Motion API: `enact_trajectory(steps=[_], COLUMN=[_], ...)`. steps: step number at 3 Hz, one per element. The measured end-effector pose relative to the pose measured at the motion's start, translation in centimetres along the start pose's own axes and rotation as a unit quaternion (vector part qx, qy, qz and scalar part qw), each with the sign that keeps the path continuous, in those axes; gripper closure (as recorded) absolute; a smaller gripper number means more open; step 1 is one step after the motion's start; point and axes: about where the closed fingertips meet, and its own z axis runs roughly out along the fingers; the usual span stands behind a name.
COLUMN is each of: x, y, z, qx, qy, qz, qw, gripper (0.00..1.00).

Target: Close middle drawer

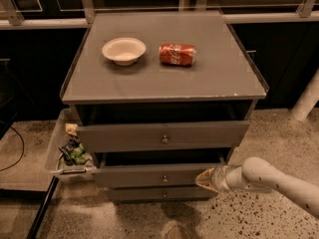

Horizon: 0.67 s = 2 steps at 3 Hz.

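Grey wooden middle drawer (149, 176) almost shut, cream-tipped tool (207, 179) at its front.
The middle drawer, with a small round brass knob, sits low in the grey cabinet. Its front stands a little proud of the narrower bottom drawer front (159, 194), with a dark gap above it. Judged mostly in, with a short last push left before it is flush. The tool, on a white arm from the right, is at the right end of the drawer front and seems to touch it; apart or together, cannot tell. The wider top drawer front (199, 133) also stands out slightly. A white paper bowl (123, 50) and a red soda can (177, 54) on its side are on the counter (174, 86).
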Motion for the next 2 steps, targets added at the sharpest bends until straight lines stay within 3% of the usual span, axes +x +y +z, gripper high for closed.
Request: enact_trajectory(steps=[1,2], x=[0.17,0.17], y=[-1.96,-1.96], z=[-0.60,-0.60], qx=[0.016,0.016], qy=[0.002,0.002], qz=[-0.003,-0.003], qw=[0.9999,0.9999], gripper=[0.77,0.55])
